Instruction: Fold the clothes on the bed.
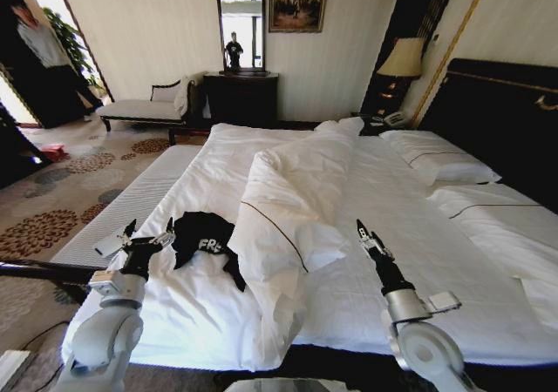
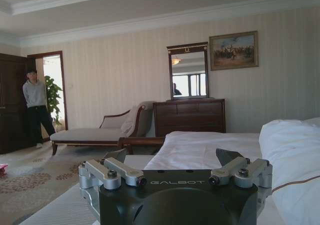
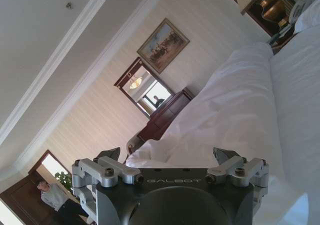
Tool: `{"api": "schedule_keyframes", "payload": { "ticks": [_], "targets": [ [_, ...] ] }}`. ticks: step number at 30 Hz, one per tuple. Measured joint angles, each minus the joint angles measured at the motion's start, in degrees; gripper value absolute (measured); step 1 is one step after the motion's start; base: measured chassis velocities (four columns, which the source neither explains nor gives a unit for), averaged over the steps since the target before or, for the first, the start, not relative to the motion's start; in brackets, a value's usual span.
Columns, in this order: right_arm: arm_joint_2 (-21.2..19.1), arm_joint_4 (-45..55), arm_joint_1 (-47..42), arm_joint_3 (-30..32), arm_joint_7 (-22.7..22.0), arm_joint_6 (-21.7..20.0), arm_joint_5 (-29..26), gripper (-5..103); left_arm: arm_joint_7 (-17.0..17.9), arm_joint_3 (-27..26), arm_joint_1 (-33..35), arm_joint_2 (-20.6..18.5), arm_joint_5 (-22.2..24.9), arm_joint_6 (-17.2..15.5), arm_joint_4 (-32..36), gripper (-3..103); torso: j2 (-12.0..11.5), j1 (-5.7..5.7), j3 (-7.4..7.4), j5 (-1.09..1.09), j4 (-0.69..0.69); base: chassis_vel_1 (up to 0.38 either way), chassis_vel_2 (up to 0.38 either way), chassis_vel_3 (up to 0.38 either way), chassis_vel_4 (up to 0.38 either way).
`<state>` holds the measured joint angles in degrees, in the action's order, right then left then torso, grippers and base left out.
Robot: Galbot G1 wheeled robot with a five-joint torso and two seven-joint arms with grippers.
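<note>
The clothes are a crumpled black T-shirt [image 1: 205, 239] with white letters, lying on the white sheet of the bed [image 1: 410, 261] near its left side. My left gripper [image 1: 150, 228] hovers just to the left of the shirt, and it is open with nothing in it. The left wrist view shows the left gripper [image 2: 172, 157] with its fingers spread wide. My right gripper [image 1: 362, 230] hangs over the sheet, right of the rumpled duvet [image 1: 292, 205] and far from the shirt. The right wrist view shows the right gripper [image 3: 167, 155] open and empty.
The bunched duvet lies between the two arms. White pillows [image 1: 440, 158] rest against the dark headboard [image 1: 510, 118]. A striped bench [image 1: 131, 202] stands along the bed's left side. Farther back are a pale chaise [image 1: 144, 106], a dark dresser [image 1: 241, 98] and a lamp [image 1: 401, 59].
</note>
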<state>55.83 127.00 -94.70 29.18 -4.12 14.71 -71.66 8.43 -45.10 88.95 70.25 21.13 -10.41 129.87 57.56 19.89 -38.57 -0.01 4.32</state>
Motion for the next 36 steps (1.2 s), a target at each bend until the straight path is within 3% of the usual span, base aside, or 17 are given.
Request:
{"api": "schedule_keyframes", "payload": {
  "ticks": [12,24,36],
  "targets": [
    [0.02,-10.33,8.66,-8.9,-1.85,-0.19,0.44,100,0.23,-2.2,2.51,0.34,-0.91,-0.02,0.51,100,0.0,-0.02,0.01,0.01,-0.02,0.0,0.0,0.0,0.0],
    [1.25,-15.19,10.95,-10.95,-4.77,-0.23,1.41,100,0.29,-2.53,3.31,0.59,-1.26,-0.01,0.64,100,0.01,-0.03,0.01,0.01,0.0,0.0,0.0,0.0,0.0],
    [1.67,-12.86,11.56,-12.23,0.38,0.98,-2.76,100,0.4,-2.56,4.28,1.18,-1.96,0.06,1.57,100,0.01,-0.03,0.01,0.01,0.0,0.0,0.0,0.0,0.0]
  ]
}}
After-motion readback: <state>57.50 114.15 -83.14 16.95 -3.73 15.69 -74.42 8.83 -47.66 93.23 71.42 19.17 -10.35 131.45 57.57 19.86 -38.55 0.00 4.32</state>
